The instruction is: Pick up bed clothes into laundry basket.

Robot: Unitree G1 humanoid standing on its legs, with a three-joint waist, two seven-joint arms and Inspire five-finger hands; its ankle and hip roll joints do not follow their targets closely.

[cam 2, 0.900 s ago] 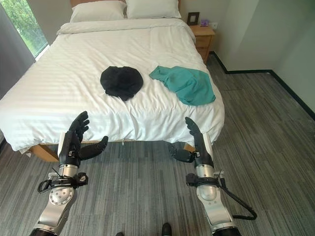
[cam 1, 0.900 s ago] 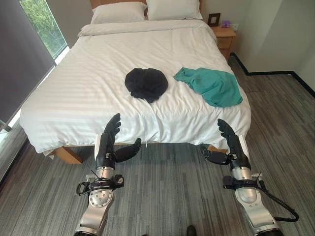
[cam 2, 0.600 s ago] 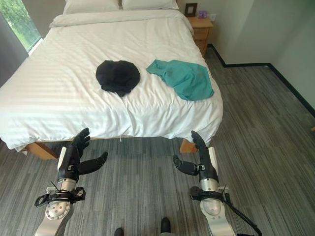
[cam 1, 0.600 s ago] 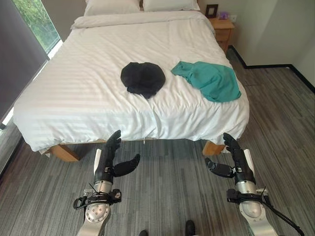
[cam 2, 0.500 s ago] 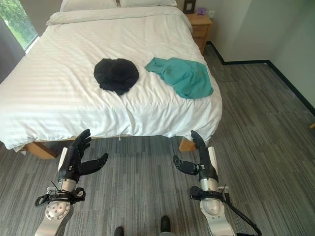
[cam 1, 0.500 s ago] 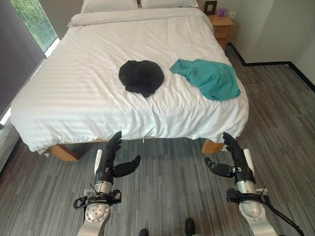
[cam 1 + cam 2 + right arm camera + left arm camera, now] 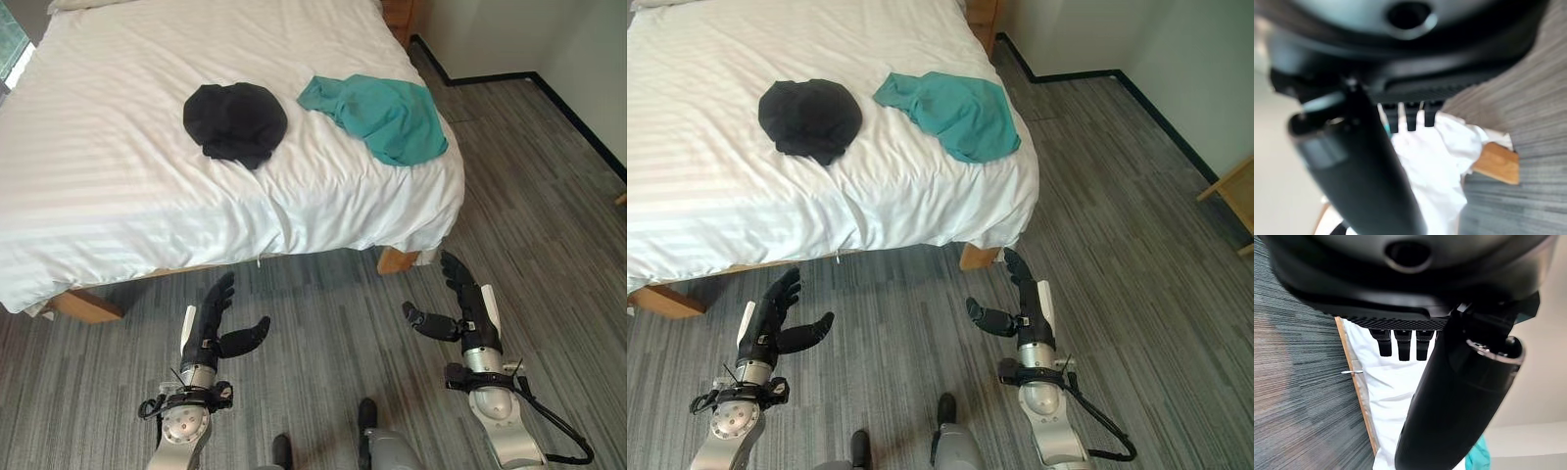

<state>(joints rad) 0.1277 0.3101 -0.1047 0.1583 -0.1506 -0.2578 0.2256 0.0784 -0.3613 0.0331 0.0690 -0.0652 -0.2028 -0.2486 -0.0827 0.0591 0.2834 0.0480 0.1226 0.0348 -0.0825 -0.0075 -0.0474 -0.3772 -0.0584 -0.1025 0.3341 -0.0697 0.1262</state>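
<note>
A black garment (image 7: 235, 119) lies bunched on the white bed (image 7: 118, 206), and a teal garment (image 7: 377, 113) is spread near the bed's right corner. Both my hands hang over the grey floor in front of the bed's foot, well short of the clothes. My left hand (image 7: 208, 323) is open with straight fingers and its thumb out to the side. My right hand (image 7: 460, 299) is open the same way, just below the bed's wooden leg (image 7: 395, 258). Neither hand holds anything. The left wrist view shows its straight fingers (image 7: 1402, 341) before the bed's hanging sheet.
The bed takes up the upper left, its sheet hanging over the foot edge. Grey striped carpet (image 7: 1117, 225) stretches to the right up to a wall with a dark skirting (image 7: 1156, 113). A wooden furniture corner (image 7: 1234, 191) juts in at the far right.
The camera has tilted down and turned right, so the bed now sits higher and further left. Both hands stay open and low over the floor, holding nothing.
</note>
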